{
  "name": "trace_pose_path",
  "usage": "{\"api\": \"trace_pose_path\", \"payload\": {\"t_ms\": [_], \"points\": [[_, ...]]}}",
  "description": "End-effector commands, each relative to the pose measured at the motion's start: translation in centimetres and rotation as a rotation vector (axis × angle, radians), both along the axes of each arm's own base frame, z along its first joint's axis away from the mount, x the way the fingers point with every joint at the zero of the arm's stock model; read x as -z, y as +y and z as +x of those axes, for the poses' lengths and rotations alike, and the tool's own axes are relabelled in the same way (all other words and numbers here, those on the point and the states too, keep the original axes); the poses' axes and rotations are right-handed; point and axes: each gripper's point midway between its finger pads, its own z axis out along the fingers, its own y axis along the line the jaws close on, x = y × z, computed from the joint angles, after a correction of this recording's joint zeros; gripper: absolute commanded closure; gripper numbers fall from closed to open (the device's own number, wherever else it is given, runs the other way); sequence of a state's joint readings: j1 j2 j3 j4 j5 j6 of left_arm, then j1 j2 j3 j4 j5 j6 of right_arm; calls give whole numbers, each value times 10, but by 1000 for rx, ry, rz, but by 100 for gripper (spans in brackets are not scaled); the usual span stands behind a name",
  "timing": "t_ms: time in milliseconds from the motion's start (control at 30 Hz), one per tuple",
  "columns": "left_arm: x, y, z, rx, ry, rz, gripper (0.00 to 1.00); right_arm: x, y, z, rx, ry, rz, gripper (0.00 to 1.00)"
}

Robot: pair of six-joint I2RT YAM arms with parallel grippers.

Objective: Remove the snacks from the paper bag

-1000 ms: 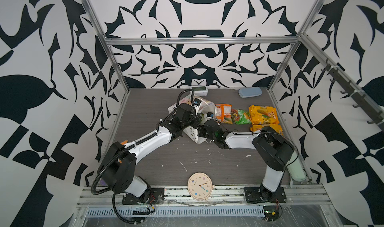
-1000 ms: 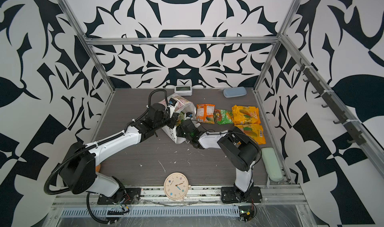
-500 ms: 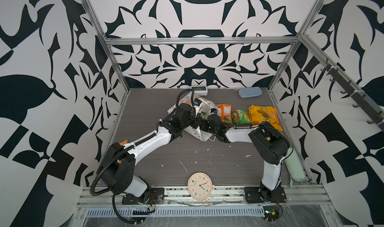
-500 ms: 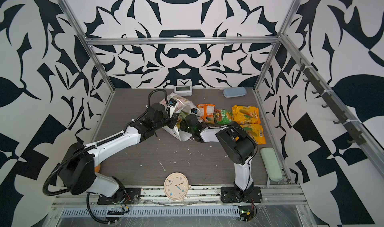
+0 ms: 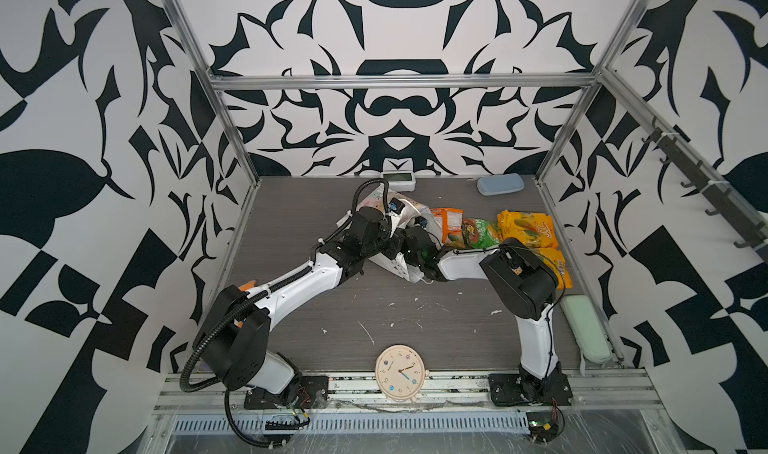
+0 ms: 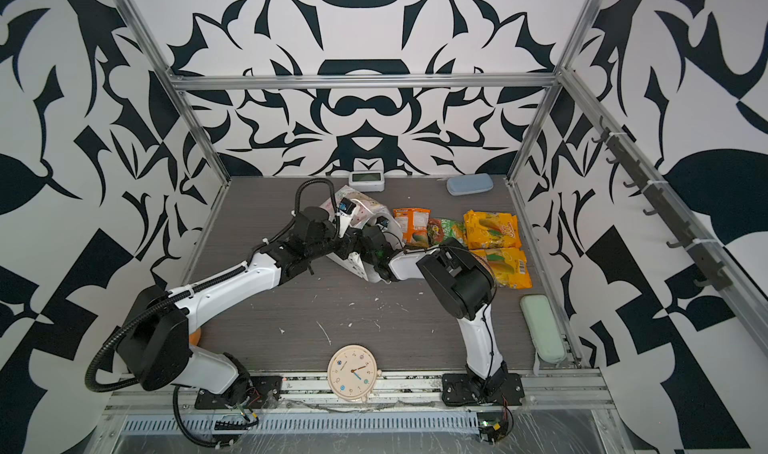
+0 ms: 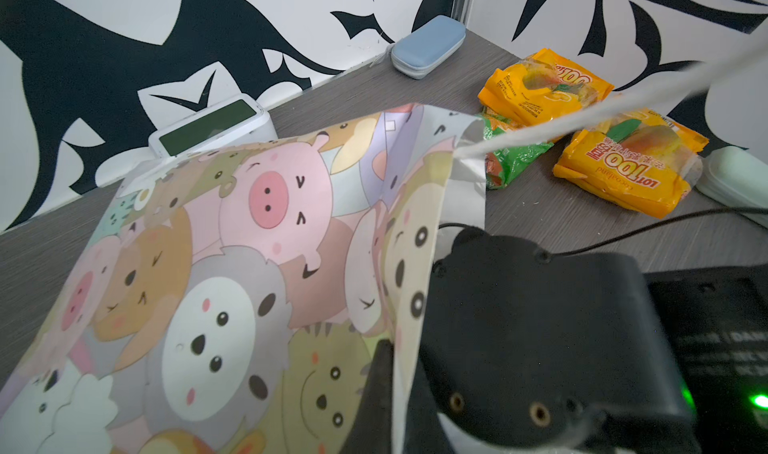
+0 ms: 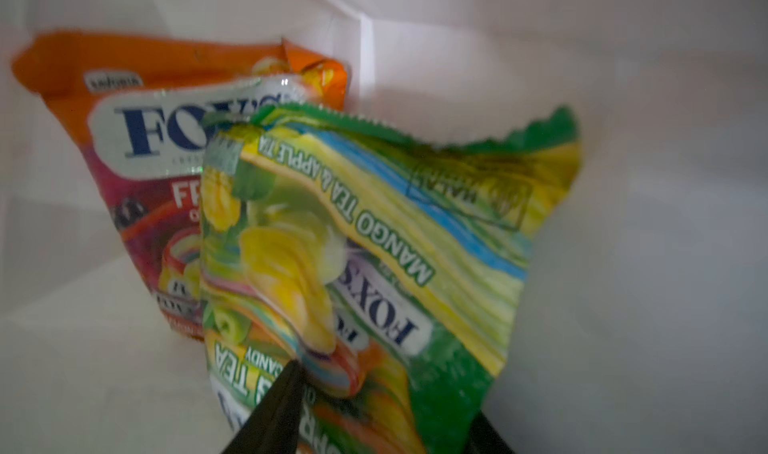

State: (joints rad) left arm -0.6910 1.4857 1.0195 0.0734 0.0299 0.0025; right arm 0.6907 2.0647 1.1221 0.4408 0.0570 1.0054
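Note:
The paper bag [image 5: 376,200] lies tipped on its side mid-table, its cartoon-animal side [image 7: 249,244] facing up. My left gripper [image 7: 395,373] is shut on the edge of the bag's mouth and holds it up. My right gripper [image 8: 386,427] is inside the bag, open, with its fingers on either side of a green FOX'S snack packet [image 8: 374,244]. An orange FOX'S packet [image 8: 137,140] stands behind that one. Outside the bag, to its right, lie an orange packet [image 5: 451,227], a green packet [image 5: 480,232] and two yellow ones [image 5: 525,225] [image 5: 552,260].
A round clock [image 5: 400,373] lies at the front edge. A white digital clock [image 5: 398,180] and a blue case [image 5: 500,184] sit by the back wall. A pale green case [image 5: 586,333] lies along the right side. The right arm's elbow [image 5: 519,279] hangs over the nearer yellow packet.
My right gripper has pushed deeper into the bag's mouth, and its jaws have spread wider. The left gripper has kept its hold on the bag's edge.

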Motion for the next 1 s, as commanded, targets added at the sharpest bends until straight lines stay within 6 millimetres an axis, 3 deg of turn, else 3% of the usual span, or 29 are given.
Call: {"api": "trace_pose_path", "payload": {"t_ms": [0, 100, 233, 333, 567, 967], "points": [[-27, -12, -11, 70, -42, -85, 100, -7, 9, 17, 66, -25, 15, 49], [-27, -12, -11, 69, -41, -98, 100, -10, 25, 22, 82, -58, 8, 56], [-24, -8, -12, 52, -42, -100, 100, -19, 35, 31, 117, -104, 10, 85], [-18, -1, -11, 18, -41, -79, 100, -32, 37, 32, 104, -136, 17, 98], [-4, 16, -2, -69, -61, -23, 100, -48, 36, 12, 17, -117, 50, 100], [9, 31, 16, -144, -46, 11, 100, -68, -12, -31, 18, -84, 21, 100]]}}
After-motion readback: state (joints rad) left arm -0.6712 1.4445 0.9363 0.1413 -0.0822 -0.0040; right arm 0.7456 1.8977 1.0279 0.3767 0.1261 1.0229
